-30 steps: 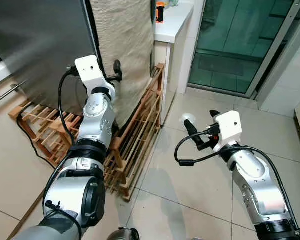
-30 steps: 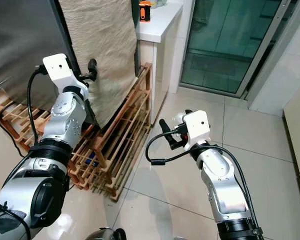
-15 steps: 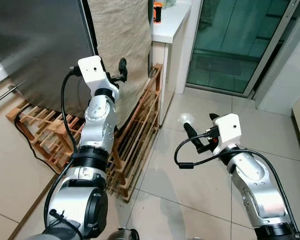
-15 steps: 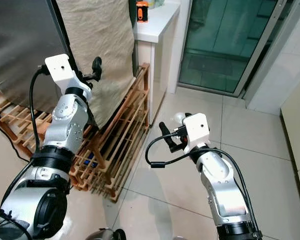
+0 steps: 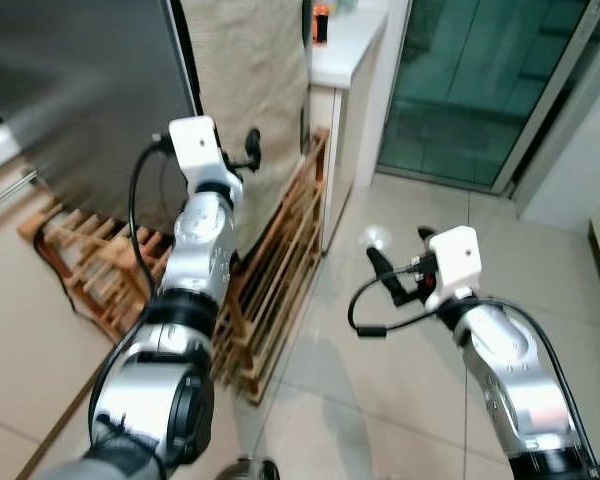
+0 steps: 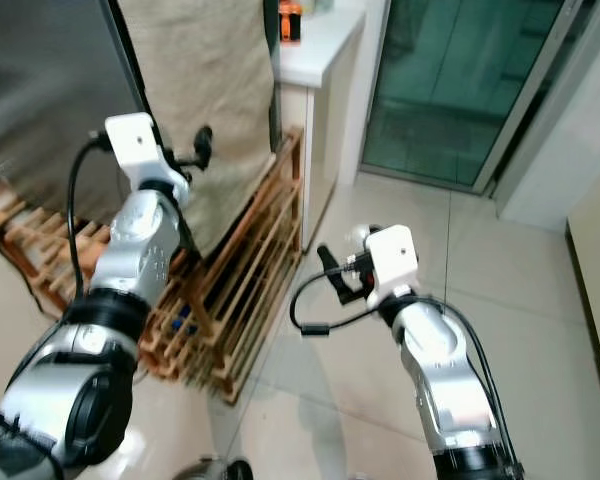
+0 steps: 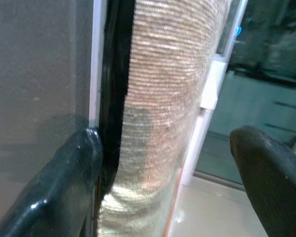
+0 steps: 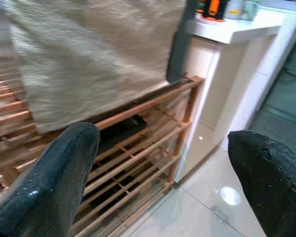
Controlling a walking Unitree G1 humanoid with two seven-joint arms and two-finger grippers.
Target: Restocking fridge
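The fridge (image 5: 80, 90) stands at the left with a dark steel side, and a beige cloth (image 5: 250, 80) hangs over its door. My left gripper (image 5: 250, 150) is raised at the door's left edge. In the left wrist view its fingers (image 7: 54, 192) stand wide apart and open, one by the black door seam (image 7: 111, 98) and the cloth (image 7: 163, 98) between them. My right gripper (image 5: 398, 272) hovers open over the floor tiles, holding nothing, its fingers (image 8: 54, 177) pointing toward the rack.
A low wooden rack (image 5: 270, 290) runs along the foot of the fridge. Behind it a white counter (image 5: 345, 45) carries an orange item (image 5: 321, 22). A glass sliding door (image 5: 470, 90) is at the back right. Tiled floor (image 5: 380, 380) lies ahead.
My left gripper has edged a little further right along the fridge's edge. The picture is slightly blurred now. The right arm has hardly moved.
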